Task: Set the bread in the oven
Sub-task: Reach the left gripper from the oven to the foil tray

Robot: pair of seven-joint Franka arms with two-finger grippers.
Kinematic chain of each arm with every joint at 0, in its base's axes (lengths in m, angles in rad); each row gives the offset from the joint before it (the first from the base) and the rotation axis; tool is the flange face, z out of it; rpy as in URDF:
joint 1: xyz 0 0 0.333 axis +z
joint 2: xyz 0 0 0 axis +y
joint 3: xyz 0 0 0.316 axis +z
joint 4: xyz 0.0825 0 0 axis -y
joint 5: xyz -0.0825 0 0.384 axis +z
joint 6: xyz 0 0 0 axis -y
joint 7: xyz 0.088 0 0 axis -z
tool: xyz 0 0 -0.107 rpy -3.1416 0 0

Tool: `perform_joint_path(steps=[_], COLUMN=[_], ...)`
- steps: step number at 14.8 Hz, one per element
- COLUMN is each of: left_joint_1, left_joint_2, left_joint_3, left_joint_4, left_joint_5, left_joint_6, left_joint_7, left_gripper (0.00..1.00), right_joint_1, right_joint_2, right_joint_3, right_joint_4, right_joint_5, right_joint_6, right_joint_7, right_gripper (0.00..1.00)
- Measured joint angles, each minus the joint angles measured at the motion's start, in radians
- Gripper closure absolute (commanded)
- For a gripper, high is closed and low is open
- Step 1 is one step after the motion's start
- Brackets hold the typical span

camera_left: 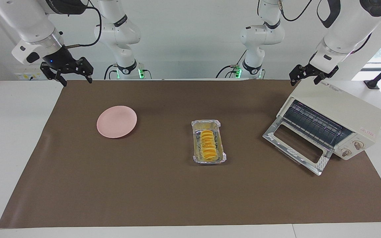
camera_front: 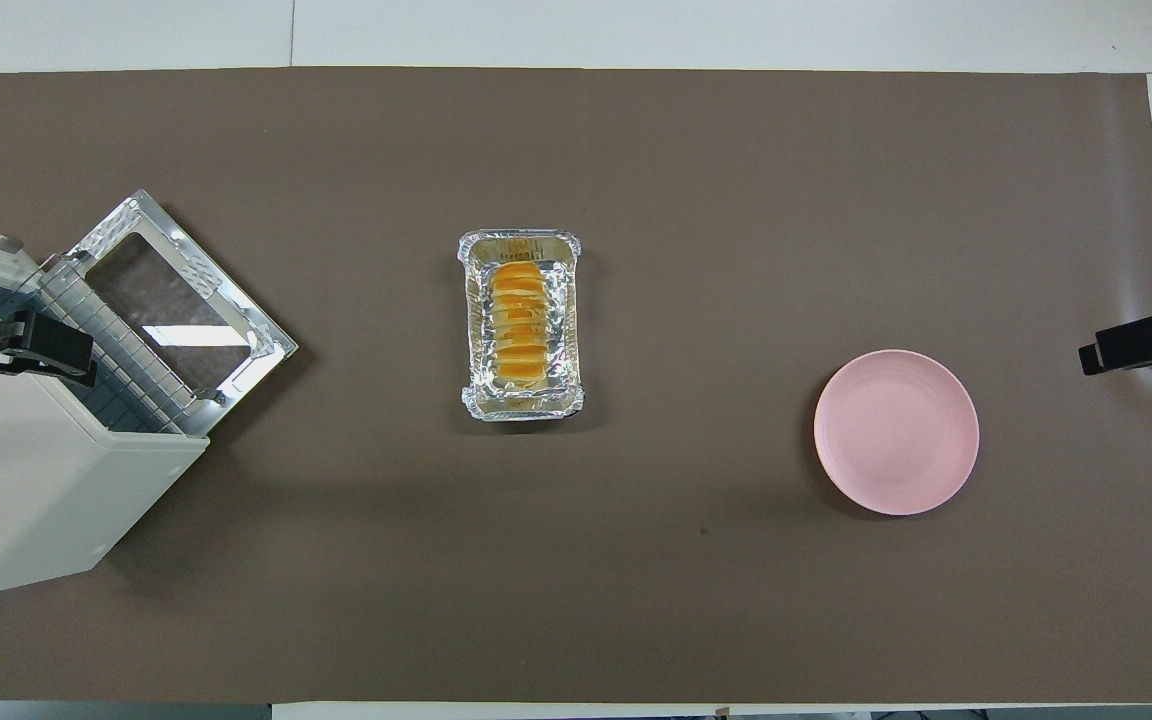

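brown paper [camera_left: 144,185] covers the white worktop [camera_left: 12,132]. bread [camera_left: 208,148] lies in a foil tray [camera_left: 222,145] between a pink plate [camera_left: 116,121] and the oven [camera_left: 339,109], whose door hangs down. left tool [camera_left: 305,76] waits over the oven, right tool [camera_left: 74,75] over the worktop's edge, both wide and holding nothing.

White arms [camera_left: 346,29], blk grippers [camera_left: 67,71] (blk cables).

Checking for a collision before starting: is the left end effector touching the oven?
No. In the facing view the left end effector hangs at the oven top's edge, but higher up, clear of it.
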Motion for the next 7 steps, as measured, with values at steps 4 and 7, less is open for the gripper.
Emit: perform_joint_path(steps=[4,7], left_joint_1=[-0.015,-0.097], left_joint_2=[0.0,-0.002], left_joint_3=[-0.017,-0.033], left_joint_4=[-0.001,-0.023], left_joint_5=[-0.003,-0.008], left_joint_6=[0.028,0.113], left_joint_7=[-0.006,-0.05], left_gripper=[0.0,0.0], right_joint_1=[-0.003,-0.008], right_joint_2=[0.002,0.002], right_joint_3=[0.0,0.0], right_joint_4=[0.0,0.0], right_joint_5=[-0.057,-0.083], right_joint_6=[-0.002,-0.002], right_joint_7=[0.0,0.0], right_gripper=[0.0,0.0])
